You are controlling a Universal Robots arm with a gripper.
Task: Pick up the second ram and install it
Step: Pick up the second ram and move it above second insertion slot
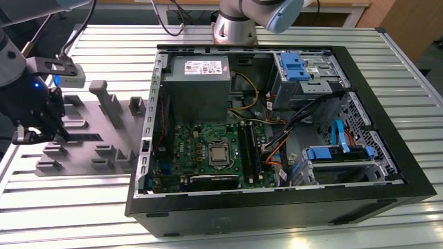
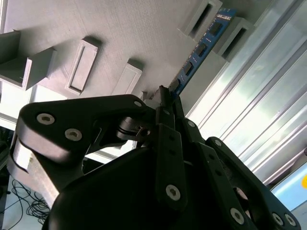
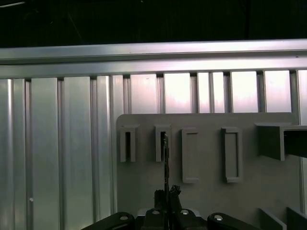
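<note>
While the matte grey plastic holder with its rectangular slots lies on the ribbed aluminium table, the black gripper is clenched on one end of the second ram, a thin, flat blue stick standing on edge between the holder's raised blocks and running straight out from the jaws.

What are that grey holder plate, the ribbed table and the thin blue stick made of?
Holder plate: probably plastic, perhaps 3D-printed; matte grey with a fine-grained texture in the second wrist view. Table: looks like aluminium; bright, reflective ribbed slats. The blue stick, the second ram: circuit board, smooth blue with black chips mounted on it.
</note>
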